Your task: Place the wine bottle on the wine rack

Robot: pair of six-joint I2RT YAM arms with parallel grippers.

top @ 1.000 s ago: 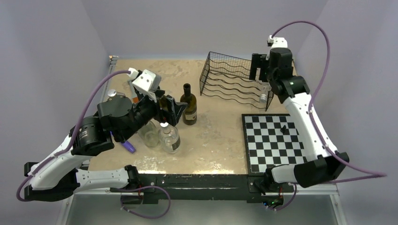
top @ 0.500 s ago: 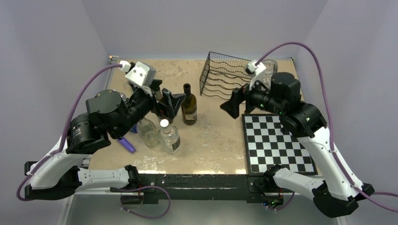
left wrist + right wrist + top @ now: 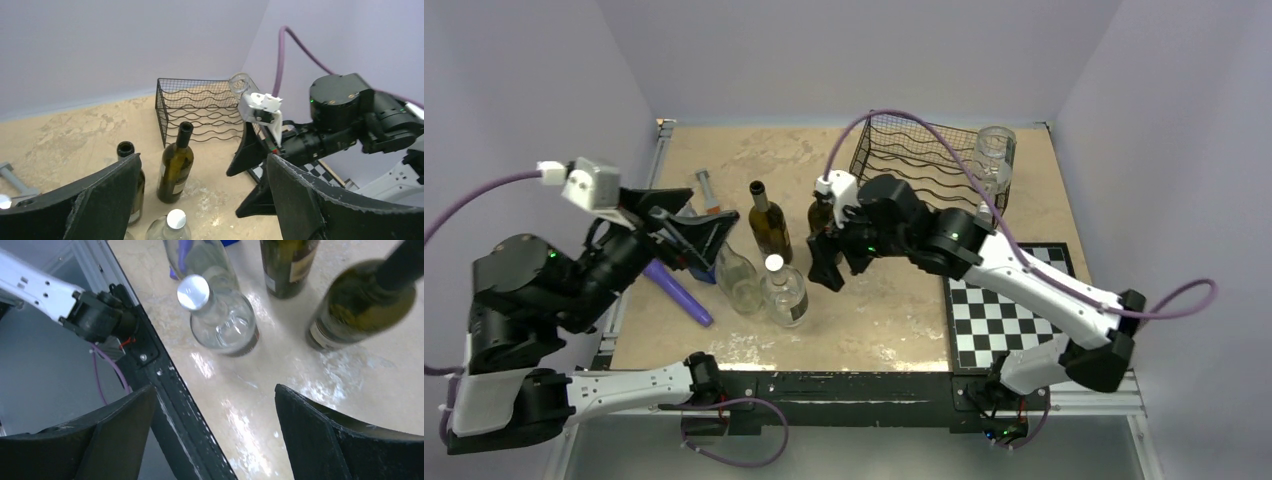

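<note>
Two dark wine bottles stand upright mid-table: one (image 3: 769,222) on the left, one (image 3: 821,214) on the right, partly hidden by my right wrist. The black wire wine rack (image 3: 911,162) stands behind them at the back. My right gripper (image 3: 827,262) is open and empty, just in front of the right bottle, not touching it. Its wrist view shows that bottle (image 3: 359,305) beyond the open gripper (image 3: 215,387). My left gripper (image 3: 707,232) is open and empty, raised left of the bottles. Its wrist view shows the gripper (image 3: 202,160), the right bottle (image 3: 175,167) and the rack (image 3: 200,111).
Two clear bottles (image 3: 740,281) (image 3: 785,291) stand in front of the wine bottles. A glass bottle lies at the rack's right end. A chessboard (image 3: 1014,300) lies front right. A purple object (image 3: 676,291) and a grey tool (image 3: 707,188) lie at the left.
My right arm swung from the rack's right end across to mid-table, beside the right wine bottle. My left arm drew back to the left and rose, uncovering the left wine bottle.
</note>
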